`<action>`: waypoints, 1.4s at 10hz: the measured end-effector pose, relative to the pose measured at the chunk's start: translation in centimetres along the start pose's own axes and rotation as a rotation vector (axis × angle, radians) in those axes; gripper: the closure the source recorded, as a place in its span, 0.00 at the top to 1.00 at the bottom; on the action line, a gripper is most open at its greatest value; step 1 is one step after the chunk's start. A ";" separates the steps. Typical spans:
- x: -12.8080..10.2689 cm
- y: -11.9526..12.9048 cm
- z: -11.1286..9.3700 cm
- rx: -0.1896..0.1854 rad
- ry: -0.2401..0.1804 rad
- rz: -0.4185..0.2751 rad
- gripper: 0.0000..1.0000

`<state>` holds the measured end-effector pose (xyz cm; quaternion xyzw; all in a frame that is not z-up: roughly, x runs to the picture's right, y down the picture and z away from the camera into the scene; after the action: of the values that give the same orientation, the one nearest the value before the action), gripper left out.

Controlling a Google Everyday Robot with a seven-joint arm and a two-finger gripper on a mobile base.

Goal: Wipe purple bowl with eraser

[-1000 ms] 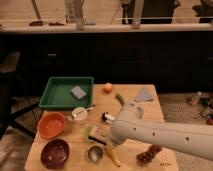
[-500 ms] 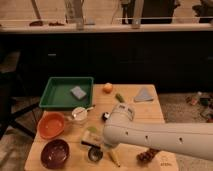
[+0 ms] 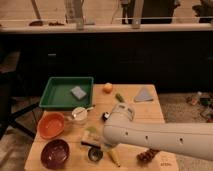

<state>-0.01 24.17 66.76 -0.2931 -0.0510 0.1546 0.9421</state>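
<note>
The purple bowl [image 3: 55, 153] sits at the table's front left corner, upright and glossy dark. My white arm [image 3: 160, 137] reaches in from the right across the front of the table. My gripper [image 3: 93, 141] is at the arm's left end, low over the table, just right of the purple bowl and apart from it. A pale tan-green piece [image 3: 91, 132] shows at the gripper; I cannot tell whether it is the eraser. Otherwise the eraser is hidden.
An orange bowl [image 3: 51, 125] sits behind the purple one. A green tray [image 3: 55, 100] holds a grey-blue sponge [image 3: 78, 92]. A white cup [image 3: 80, 114], an orange fruit [image 3: 107, 88], a grey cloth [image 3: 144, 94], a small dark metal cup [image 3: 95, 154], a yellow item [image 3: 114, 158] and grapes [image 3: 148, 155] lie around.
My arm has barely moved over the table. The gripper end is still over the front middle of the table, about as far from the purple bowl as before.
</note>
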 end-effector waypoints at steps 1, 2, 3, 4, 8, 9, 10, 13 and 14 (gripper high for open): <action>-0.6 -1.0 -1.2 0.022 0.002 -0.106 0.00; -1.4 -1.6 -1.9 0.034 0.001 -0.169 0.00; -2.5 -2.1 -2.5 0.043 -0.003 -0.228 0.00; -3.3 -2.3 -2.8 0.046 -0.005 -0.270 0.00; -9.5 -0.4 -0.8 0.051 0.052 -0.505 0.00; -11.2 0.3 -0.1 0.061 0.092 -0.575 0.00; -12.6 0.9 0.5 0.072 0.123 -0.632 0.00; -15.8 2.6 2.8 0.103 0.244 -0.809 0.00; -16.1 3.0 3.6 0.101 0.264 -0.831 0.00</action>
<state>-16.67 23.29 67.98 -0.2185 -0.0364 -0.2742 0.9358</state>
